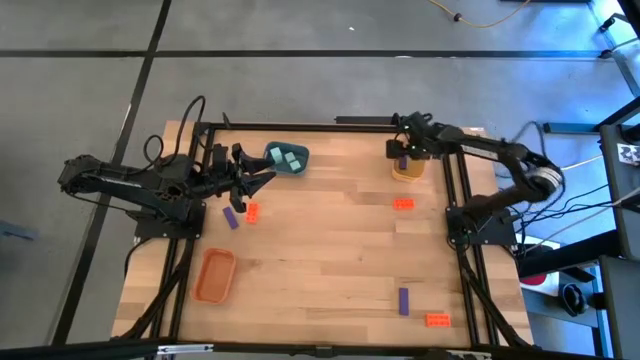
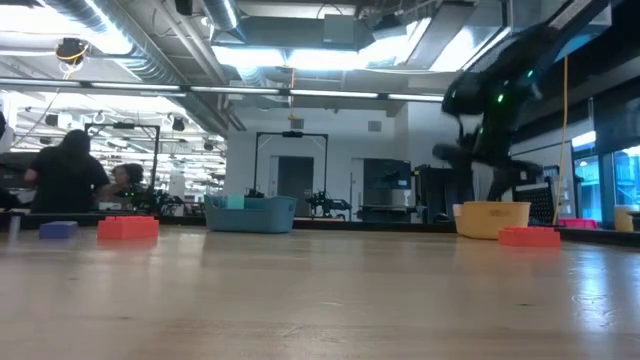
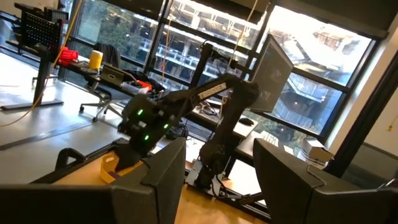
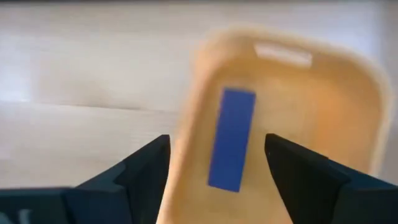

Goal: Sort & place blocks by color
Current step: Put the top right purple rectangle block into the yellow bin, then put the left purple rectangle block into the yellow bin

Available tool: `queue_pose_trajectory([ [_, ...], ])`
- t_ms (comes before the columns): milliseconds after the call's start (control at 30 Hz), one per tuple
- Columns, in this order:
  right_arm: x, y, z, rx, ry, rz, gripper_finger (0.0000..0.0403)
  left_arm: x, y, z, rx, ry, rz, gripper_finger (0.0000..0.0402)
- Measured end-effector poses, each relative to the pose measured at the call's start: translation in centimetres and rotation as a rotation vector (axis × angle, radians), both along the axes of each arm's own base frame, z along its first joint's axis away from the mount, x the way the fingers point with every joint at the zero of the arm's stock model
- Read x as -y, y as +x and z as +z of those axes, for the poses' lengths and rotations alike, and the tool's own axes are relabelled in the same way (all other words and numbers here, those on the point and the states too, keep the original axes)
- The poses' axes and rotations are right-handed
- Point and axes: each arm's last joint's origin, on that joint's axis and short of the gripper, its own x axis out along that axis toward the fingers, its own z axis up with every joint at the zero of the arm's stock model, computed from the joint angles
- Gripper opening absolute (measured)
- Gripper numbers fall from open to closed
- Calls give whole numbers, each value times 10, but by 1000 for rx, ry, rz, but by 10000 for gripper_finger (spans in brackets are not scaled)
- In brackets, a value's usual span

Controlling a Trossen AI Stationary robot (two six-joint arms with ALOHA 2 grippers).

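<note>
My right gripper (image 1: 402,157) hangs open over the yellow tray (image 1: 410,172) at the far right, pointing steeply down. In the right wrist view a purple block (image 4: 231,138) lies in that tray (image 4: 323,118), between and below my two fingers, with a gap on either side. My left gripper (image 1: 262,180) is held above the table beside the blue tray (image 1: 272,152), open with nothing between its fingers (image 3: 163,171). The blue tray holds teal blocks (image 1: 291,158). Loose on the table lie a purple block (image 1: 231,217) and an orange block (image 1: 252,210) near my left gripper.
An orange tray (image 1: 214,275) sits at the near left. An orange block (image 1: 403,204) lies just in front of the yellow tray. A purple block (image 1: 404,300) and an orange block (image 1: 437,320) lie near the front right corner. People are in the room behind the table.
</note>
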Motion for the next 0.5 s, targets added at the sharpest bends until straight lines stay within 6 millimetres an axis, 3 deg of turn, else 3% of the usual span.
queue_pose_trajectory([
  [167,-23,-8,48,140,-153,181,261,0,0,0,-1,2,0,179],
  [500,-118,7,132,835,-380,816,259,0,0,0,-1,5,-9,179],
])
